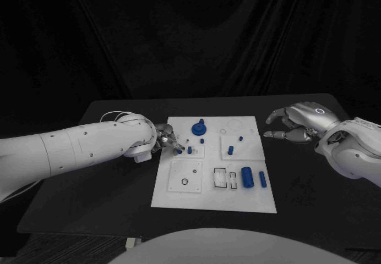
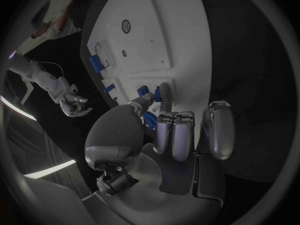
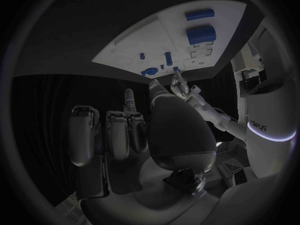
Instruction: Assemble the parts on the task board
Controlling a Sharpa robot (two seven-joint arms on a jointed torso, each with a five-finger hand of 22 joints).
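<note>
The task board lies flat in the middle of the black table, its long side running away from the robot. Small blue parts sit on it: a round part with an upright stem near the far edge, two short pegs in the middle, and two longer cylinders lying side by side toward the near right. A black ring marks a raised square plate at the near left.

The left hand reaches over the board's left edge, close beside the stemmed part. In the left wrist view its thumb and one finger come together on a small blue part just above the board's surface, while the other fingers stay curled back beside the palm. In the head view that part shows at the fingertips, just inside the board's left margin.

The right hand hovers off the board, beyond its far right corner and well apart from every part. Its fingers bend loosely inward with gaps between them and nothing in them. In the right wrist view one finger points toward the board, which lies ahead with its blue parts visible across it.
</note>
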